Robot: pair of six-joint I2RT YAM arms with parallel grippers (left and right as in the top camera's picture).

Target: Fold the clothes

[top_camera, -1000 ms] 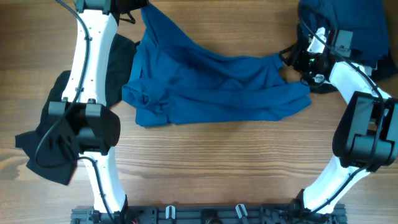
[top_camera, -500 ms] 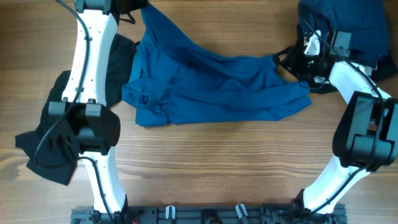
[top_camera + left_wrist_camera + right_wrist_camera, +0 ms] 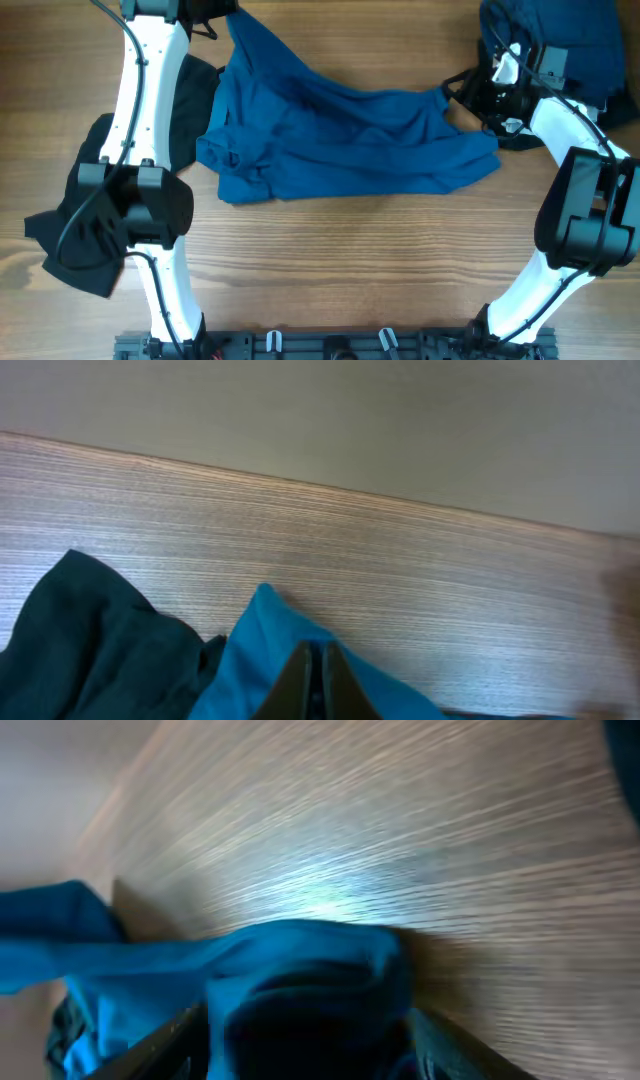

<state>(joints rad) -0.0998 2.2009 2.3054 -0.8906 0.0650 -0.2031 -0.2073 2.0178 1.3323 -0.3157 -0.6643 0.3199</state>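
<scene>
Royal-blue garment sprawls wrinkled across mid-table, looks soft, light and limp, so take it by corners or hems: left gripper clenched on its 11 o'clock corner, right gripper gaping around the bunched 3 o'clock edge.

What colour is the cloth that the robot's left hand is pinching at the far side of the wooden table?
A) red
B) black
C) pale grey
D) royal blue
D: in the left wrist view the left gripper has its two fingers pressed together on a peak of the wrinkled royal-blue cloth garment.
</scene>
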